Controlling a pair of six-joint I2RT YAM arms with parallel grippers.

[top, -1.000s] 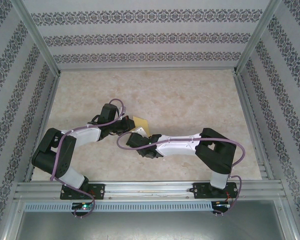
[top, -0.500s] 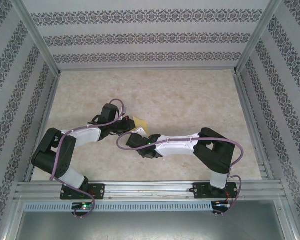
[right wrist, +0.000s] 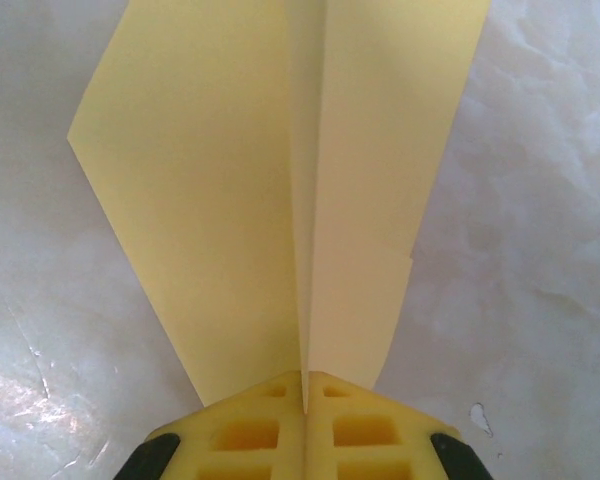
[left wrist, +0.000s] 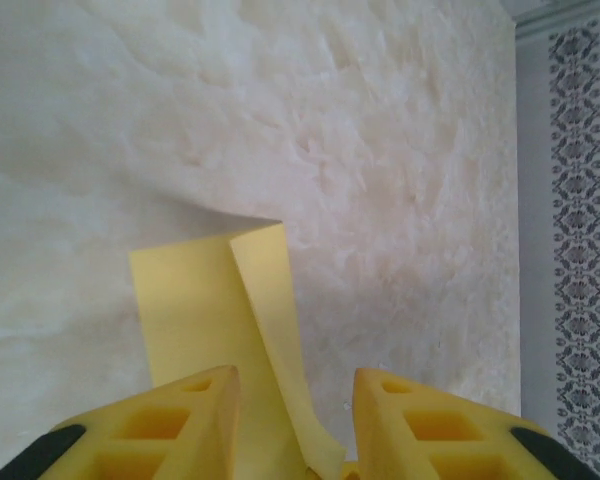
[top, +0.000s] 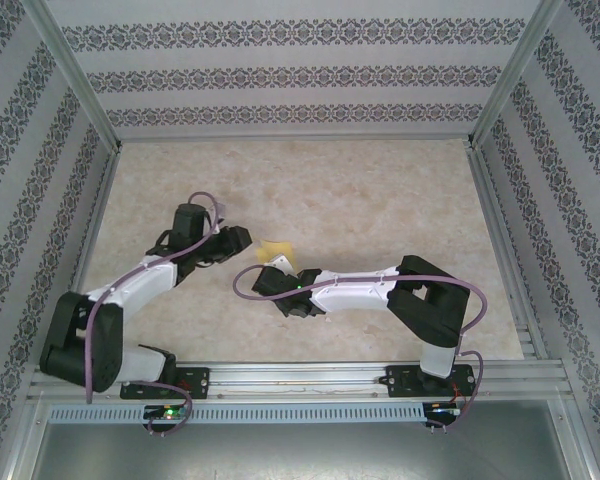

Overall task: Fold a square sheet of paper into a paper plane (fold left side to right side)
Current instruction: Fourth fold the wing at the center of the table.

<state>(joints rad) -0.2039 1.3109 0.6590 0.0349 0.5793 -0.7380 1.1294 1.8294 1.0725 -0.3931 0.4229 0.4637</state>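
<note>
Now the right gripper (right wrist: 303, 382) is clenched on the centre crease of the yellow paper plane (right wrist: 230, 180), near the middle of the surface (right wrist: 540, 250); the left gripper (left wrist: 295, 380) is released, with nothing between its fingers; a sideways move there would not snag, crumple or unfold a wing.

A cream, marble-patterned bench (top: 380, 190) sits inside a three-sided booth. The back wall (top: 300, 70), left wall (top: 20, 170) and right wall (top: 580, 190) carry pale wallpaper with dark ornamental bands. Aluminium posts (top: 72, 80) run up the back corners. Along the near edge lie a grooved aluminium rail (top: 300, 378), a slotted strip (top: 300, 412) and a grey metal sheet (top: 300, 450). The light is soft and even.
</note>
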